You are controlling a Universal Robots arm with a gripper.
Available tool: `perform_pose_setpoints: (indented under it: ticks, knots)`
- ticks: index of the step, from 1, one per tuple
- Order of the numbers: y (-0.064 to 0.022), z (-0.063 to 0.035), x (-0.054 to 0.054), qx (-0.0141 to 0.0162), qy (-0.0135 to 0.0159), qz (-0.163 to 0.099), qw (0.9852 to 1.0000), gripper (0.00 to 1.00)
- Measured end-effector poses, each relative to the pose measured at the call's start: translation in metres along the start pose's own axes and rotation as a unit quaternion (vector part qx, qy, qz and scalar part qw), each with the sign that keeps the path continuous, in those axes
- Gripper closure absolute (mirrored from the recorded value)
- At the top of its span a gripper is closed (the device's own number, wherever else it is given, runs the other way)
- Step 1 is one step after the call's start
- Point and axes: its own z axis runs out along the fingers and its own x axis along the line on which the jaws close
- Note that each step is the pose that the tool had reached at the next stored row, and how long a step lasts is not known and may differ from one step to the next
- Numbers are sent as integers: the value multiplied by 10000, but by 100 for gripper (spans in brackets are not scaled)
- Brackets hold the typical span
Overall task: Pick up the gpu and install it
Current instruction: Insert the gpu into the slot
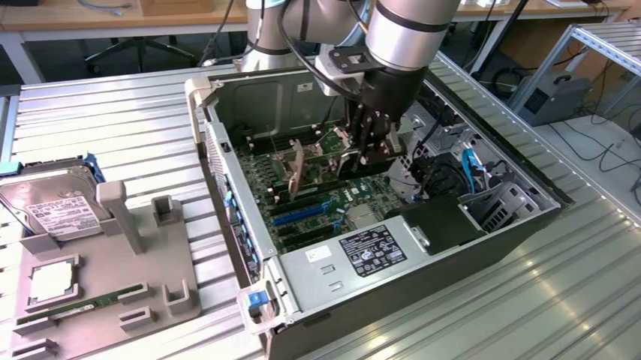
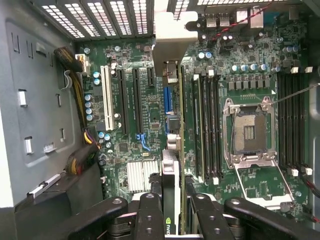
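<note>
Clamping one gpu [image 2: 172, 45] — one claw [image 2: 174, 210] — inside one computer case [image 1: 331, 264].

I see a ribbed metal table [image 1: 120, 112] under even light, pale glare on its slats. Behind it stands a wooden desk [image 1: 60, 15] with a chair base [image 1: 135, 49] beneath. At the exterior view's right, a metal rack [image 1: 601, 37] stands over cables [image 1: 611, 142] on a grey floor [image 1: 576, 161].

Nvidia logo [image 2: 170, 226] on the gpu [image 2: 170, 182]
</note>
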Motion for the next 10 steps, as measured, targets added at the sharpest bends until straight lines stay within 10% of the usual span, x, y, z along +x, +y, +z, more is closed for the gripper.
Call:
perform_pose_setpoints:
  ticks: [10]
  knots:
    - [68,18,0,0,0,0,10000,73]
